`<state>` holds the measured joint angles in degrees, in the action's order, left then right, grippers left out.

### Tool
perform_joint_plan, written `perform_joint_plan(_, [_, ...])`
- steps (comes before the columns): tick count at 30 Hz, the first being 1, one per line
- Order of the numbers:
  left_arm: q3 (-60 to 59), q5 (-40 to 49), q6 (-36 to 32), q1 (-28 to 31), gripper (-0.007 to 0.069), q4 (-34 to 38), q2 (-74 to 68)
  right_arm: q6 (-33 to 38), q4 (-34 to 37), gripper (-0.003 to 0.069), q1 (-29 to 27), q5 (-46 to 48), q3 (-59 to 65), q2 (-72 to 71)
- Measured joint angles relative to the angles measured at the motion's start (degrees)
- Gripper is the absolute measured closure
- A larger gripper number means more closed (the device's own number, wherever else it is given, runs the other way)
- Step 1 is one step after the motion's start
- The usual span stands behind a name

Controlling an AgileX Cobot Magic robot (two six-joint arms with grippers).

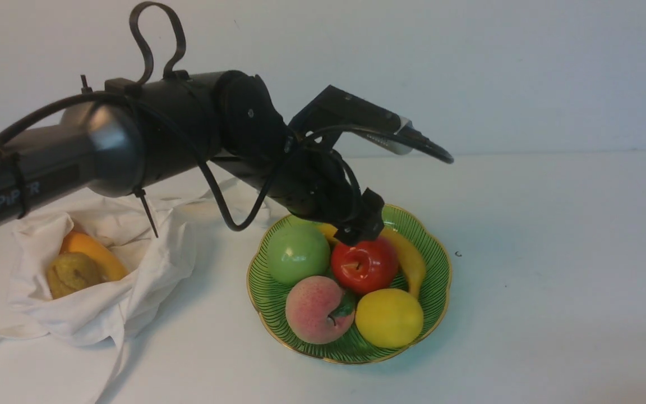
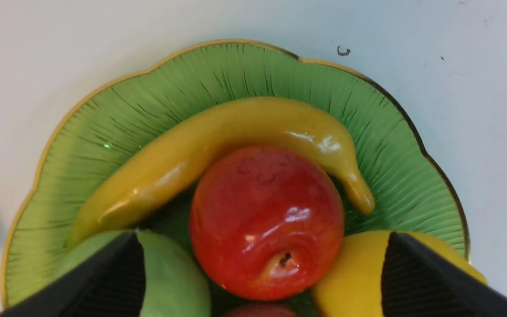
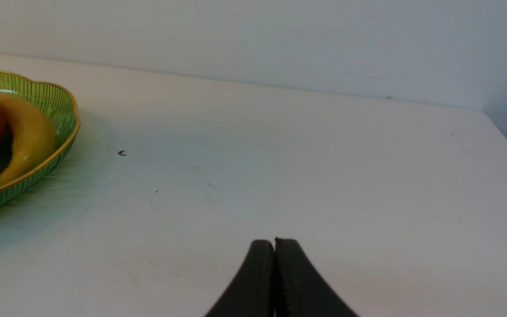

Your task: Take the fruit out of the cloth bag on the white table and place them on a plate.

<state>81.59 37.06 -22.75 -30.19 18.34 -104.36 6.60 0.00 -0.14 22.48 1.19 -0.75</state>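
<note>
Nearest the front camera, the left arm (image 1: 104, 146) is seen stretched over the plate (image 1: 432, 280), the left gripper (image 1: 367, 229) poised just above the red apple (image 1: 363, 266) resting there. Well to that gripper's left, the orange fruit (image 1: 96, 252) and pear (image 1: 72, 275) lie in the cloth bag (image 1: 149, 264), the orange fruit's long axis running far-left to near-right; the left arm is judged nearer. From the left wrist, jaws are shown spread wide, nothing held. From the right wrist, the right gripper (image 3: 274, 246) is shown closed and empty.
</note>
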Motion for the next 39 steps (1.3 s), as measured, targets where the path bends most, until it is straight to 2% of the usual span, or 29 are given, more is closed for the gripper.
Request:
perform_joint_plan(2, [0.1, 0.9, 2.4, 0.0, 0.0016, -0.6, 1.6, 0.0, 0.0, 0.0671, 0.0, 0.0, 0.0, 0.0])
perform_joint_plan(5, [0.3, 1.9, 7.8, 0.0, 0.0217, -3.1, 6.9, 0.0, 0.0, 0.0671, 0.0, 0.0, 0.0, 0.0])
perform_joint_plan(6, [0.3, 1.9, 8.2, 0.0, 0.0253, -3.3, 7.4, 0.0, 0.0, 0.0671, 0.0, 0.0, 0.0, 0.0])
perform_joint_plan(7, [0.3, 2.1, 10.2, 0.0, 0.037, -5.1, 10.1, 0.0, 0.0, 0.0671, 0.0, 0.0, 0.0, 0.0])
perform_joint_plan(9, [0.4, 2.4, 12.7, 0.0, 0.0552, -9.1, 16.1, 0.0, 0.0, 0.0671, 0.0, 0.0, 0.0, 0.0])
perform_joint_plan(11, [0.4, 2.8, 14.8, 0.0, 0.0606, -12.5, 21.3, 0.0, 0.0, 0.0671, 0.0, 0.0, 0.0, 0.0])
perform_joint_plan(12, [0.4, 3.0, 15.0, 0.0, 0.0609, -12.8, 21.9, 0.0, 0.0, 0.0671, 0.0, 0.0, 0.0, 0.0])
perform_joint_plan(19, [0.4, 8.2, 28.2, 0.0, 0.0632, -24.4, 39.7, 0.0, 0.0, 0.0671, 0.0, 0.0, 0.0, 0.0])
perform_joint_plan(22, [0.4, 10.6, 31.2, 0.0, 0.0632, -26.6, 44.5, 0.0, 0.0, 0.0671, 0.0, 0.0, 0.0, 0.0])
perform_joint_plan(36, [-3.8, 14.7, 32.2, 0.0, 0.0632, -26.8, 57.0, 0.0, 0.0, 0.0671, 0.0, 0.0, 0.0, 0.0])
perform_joint_plan(39, [-3.8, 20.1, 31.7, 0.0, 0.0632, -26.8, 60.7, 0.0, 0.0, 0.0671, 0.0, 0.0, 0.0, 0.0])
